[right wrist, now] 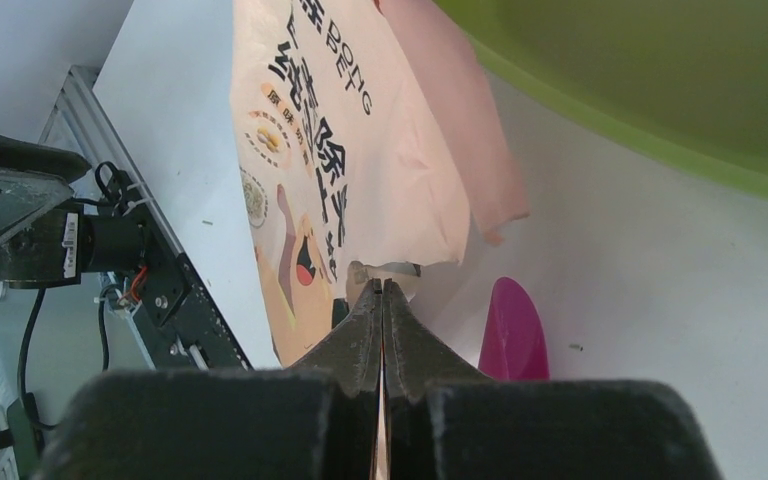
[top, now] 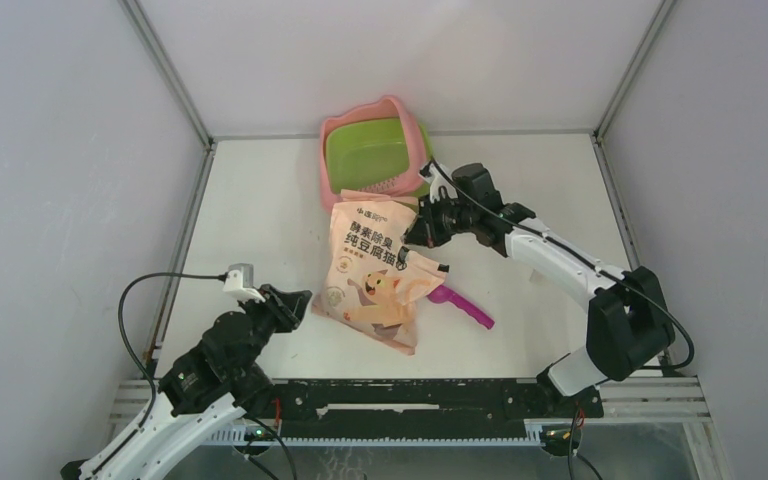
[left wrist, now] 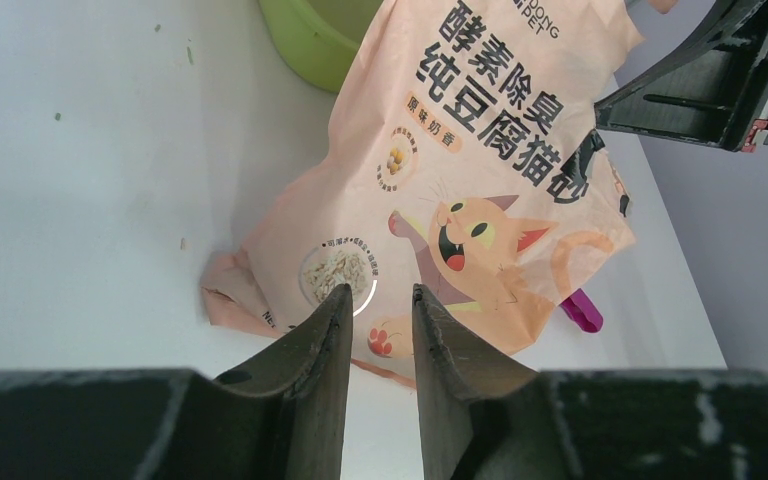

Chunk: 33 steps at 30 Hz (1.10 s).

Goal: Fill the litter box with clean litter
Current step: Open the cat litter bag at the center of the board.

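Observation:
The litter box [top: 375, 150], pink-rimmed with a lime-green basin, stands at the back of the table; its green wall [left wrist: 310, 40] [right wrist: 660, 70] shows bare. A peach-pink printed bag [top: 372, 270] [left wrist: 460, 180] [right wrist: 340, 160] lies in front of it. My right gripper [top: 416, 236] [right wrist: 381, 285] is shut at the bag's torn right edge, with nothing between the fingers. My left gripper [top: 295, 305] [left wrist: 380, 292] stands open just short of the bag's near left corner, holding nothing. Of the litter only a few tiny specks show on the table.
A magenta scoop [top: 465, 306] [left wrist: 582, 310] [right wrist: 513, 330] lies partly under the bag's right side. White walls close in the table on three sides. A black rail [top: 410, 395] runs along the near edge.

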{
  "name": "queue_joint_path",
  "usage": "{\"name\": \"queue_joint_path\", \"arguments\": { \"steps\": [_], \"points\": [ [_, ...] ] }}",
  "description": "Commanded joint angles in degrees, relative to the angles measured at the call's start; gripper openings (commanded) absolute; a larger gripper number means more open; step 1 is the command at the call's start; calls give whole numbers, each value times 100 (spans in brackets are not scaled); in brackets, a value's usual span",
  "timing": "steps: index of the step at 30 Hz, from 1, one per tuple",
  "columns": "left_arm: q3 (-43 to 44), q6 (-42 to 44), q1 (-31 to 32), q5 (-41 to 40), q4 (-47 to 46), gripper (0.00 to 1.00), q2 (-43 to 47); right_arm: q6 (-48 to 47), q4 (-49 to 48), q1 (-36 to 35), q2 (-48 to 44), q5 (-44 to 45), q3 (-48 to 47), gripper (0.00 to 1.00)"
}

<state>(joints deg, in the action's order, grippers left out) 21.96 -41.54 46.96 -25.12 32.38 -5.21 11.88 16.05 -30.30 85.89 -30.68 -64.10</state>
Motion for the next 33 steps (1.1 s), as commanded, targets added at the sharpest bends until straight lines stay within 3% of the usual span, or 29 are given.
{"name": "queue_joint_path", "arguments": {
  "steps": [1,18,24,33],
  "points": [
    [125,120,-24,57,-92,33,26,-54,-240,-18,95,-163,-31,1],
    [164,155,-29,74,-97,32,15,-364,-270,-306,169,-1208,-37,5],
    [191,172,-29,86,-100,32,29,-1012,606,-757,437,-943,-504,9],
    [154,172,-29,95,-125,32,91,-1439,1400,-1572,109,-471,-596,31]
  ]
}}
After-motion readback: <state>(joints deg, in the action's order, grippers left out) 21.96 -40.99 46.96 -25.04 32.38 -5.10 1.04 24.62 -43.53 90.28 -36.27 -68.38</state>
